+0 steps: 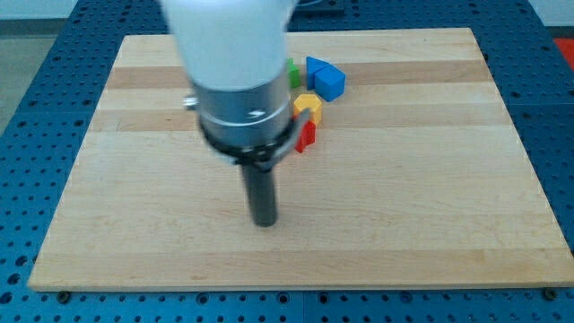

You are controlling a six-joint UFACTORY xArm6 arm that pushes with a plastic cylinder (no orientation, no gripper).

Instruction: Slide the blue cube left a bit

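Note:
The blue cube (pixel 330 83) sits near the view's top, right of centre, touching a second blue block (pixel 315 65) just above and left of it. A yellow block (pixel 308 106) lies below them, a red block (pixel 307 135) below that, and a green block (pixel 293 74) peeks out beside the arm. My tip (pixel 265 222) rests on the board well below and left of the blue cube, apart from every block. The arm's white and dark body (pixel 235 72) hides whatever lies left of the cluster.
The wooden board (pixel 430 197) lies on a blue perforated table (pixel 27 108). The blocks are clustered close together near the board's top edge.

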